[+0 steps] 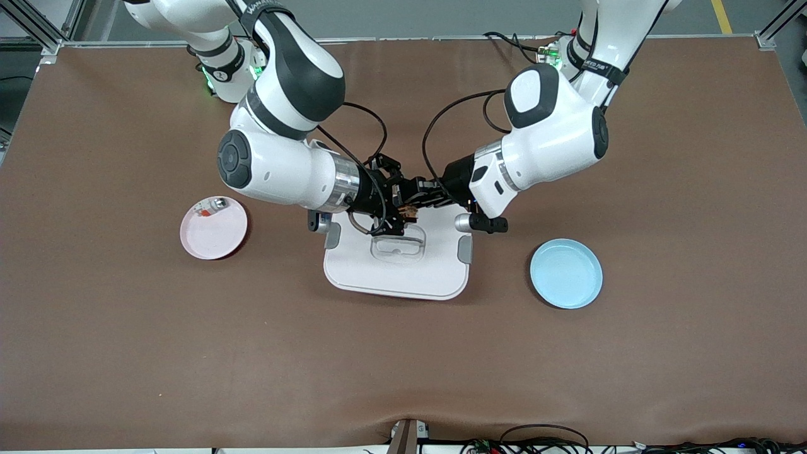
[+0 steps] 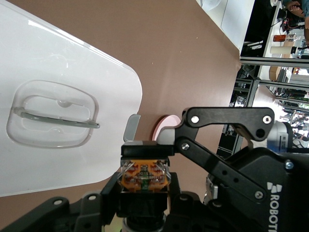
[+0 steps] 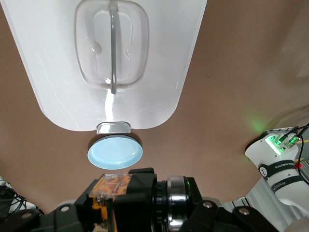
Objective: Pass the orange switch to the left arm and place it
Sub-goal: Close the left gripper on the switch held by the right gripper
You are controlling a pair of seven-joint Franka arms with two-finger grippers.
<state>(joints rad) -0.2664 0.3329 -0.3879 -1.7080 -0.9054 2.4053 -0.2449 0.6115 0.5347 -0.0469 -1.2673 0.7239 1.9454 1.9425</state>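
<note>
Handover in progress above the box: both tools clamped on the orange switch.

Left tool (image 1: 421, 197) and right tool (image 1: 396, 208) meet over the box (image 1: 397, 277), both gripping the orange switch (image 1: 408, 211). Advise right tool release only once left grip proves firm. Box lidded; pink plate (image 1: 214, 236) holds a small white part (image 1: 211, 206); blue plate (image 1: 565, 273) empty.

The large white rounded-rectangular box (image 1: 397, 268) sits mid-surface between two round plates: the pink plate (image 1: 214, 228) toward the right arm's end, holding a small white-grey part (image 1: 211, 205), and the blue plate (image 1: 565, 273) toward the left arm's end.
</note>
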